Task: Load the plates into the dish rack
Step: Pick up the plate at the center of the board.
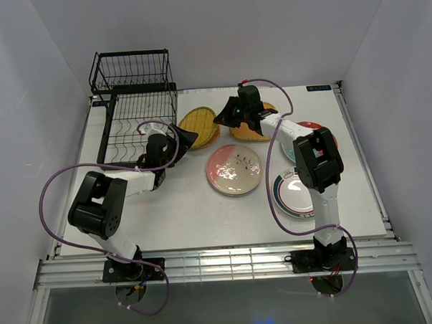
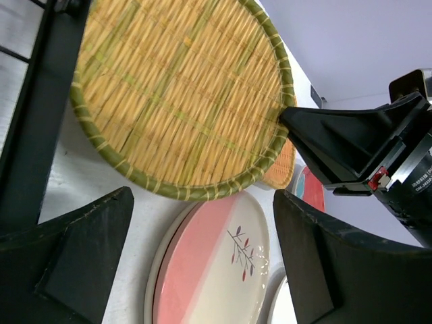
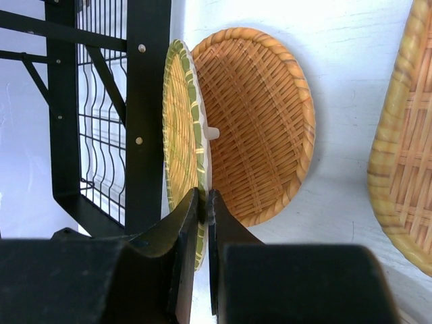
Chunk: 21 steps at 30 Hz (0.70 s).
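A: Top view first. Where's the plate?
B: Green-rimmed woven plate (image 1: 197,122) is just beside the dish rack (image 1: 139,122), at its front right corner. R gripper (image 1: 220,119) is on the plate's far rim. L gripper (image 1: 185,138) is close on the near side w/ nothing in it. Other plates lie flat on the table (image 1: 190,220); none in the rack yet.
A: L wrist?
B: L fingers (image 2: 74,256) are spread wide, empty. The plate's woven face fills the view, w/ the R gripper's tip nipping its rim. Pink-and-white plate (image 2: 216,270) is right below.
A: R wrist?
B: R fingertips (image 3: 192,209) are pressed together on the rim. Plate is seen edge-on and looks tipped up, rack frame just beside it. An orange woven plate (image 3: 263,115) lies behind.
A: Risks?
B: IMO it's a thin one-point pinch on a bumpy rim, so the plate could pivot or slip & drop onto the pink one. The rim may catch the rack frame going in. L arm's v. close, so a careless move could knock the plate or hit the R gripper.
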{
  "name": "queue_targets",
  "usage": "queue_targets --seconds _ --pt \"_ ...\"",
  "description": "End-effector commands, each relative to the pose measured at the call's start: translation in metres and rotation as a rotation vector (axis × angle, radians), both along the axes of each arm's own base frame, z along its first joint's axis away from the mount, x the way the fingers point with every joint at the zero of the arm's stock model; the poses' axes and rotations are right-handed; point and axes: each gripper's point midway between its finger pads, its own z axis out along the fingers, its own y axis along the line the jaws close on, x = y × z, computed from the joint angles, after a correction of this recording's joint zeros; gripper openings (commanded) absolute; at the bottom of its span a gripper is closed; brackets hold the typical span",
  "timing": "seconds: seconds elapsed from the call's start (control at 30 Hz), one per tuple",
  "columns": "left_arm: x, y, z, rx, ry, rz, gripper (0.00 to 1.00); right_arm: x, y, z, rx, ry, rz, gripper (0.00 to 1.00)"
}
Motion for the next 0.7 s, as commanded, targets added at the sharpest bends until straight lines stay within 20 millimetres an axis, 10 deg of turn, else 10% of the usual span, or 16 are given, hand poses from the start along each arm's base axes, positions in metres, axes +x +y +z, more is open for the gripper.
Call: queue_targets --seconds 0.0,0.67 --pt "-0.010 0.006 0.020 -0.047 -0.013 0.027 0.95 0.014 0.005 0.035 0.043 -0.081 0.015 0.08" --pt "-0.035 -0.025 -0.015 -0.234 0.295 -0.067 0.98 0.009 -0.003 0.042 0.016 -0.136 0.021 0.08"
